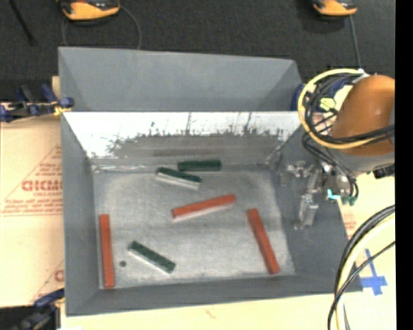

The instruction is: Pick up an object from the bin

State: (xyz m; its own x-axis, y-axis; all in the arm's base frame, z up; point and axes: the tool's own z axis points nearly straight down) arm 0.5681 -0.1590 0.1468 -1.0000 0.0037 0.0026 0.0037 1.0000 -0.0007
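Camera view: the gripper (305, 210) hangs at the right of the frame, over the sloping right wall of the bin (76, 205), not above the floor. I cannot tell whether it is spread or closed, and nothing shows in its grasp.

6 bars lie flat and apart, so probably any 1 could be taken alone. Nearest is the slanting red bar (262, 240) at lower right. A middle red bar (204, 207) lies at centre and a left red bar (105, 251) along the left wall. A dark green bar (199, 164) and a pale-edged bar (178, 177) lie at upper centre, and a green bar (151, 257) at lower left.

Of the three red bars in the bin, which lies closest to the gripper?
The right red bar, slanting by the bin's right wall, next to the gripper. The middle red bar and the left red bar lie farther off.
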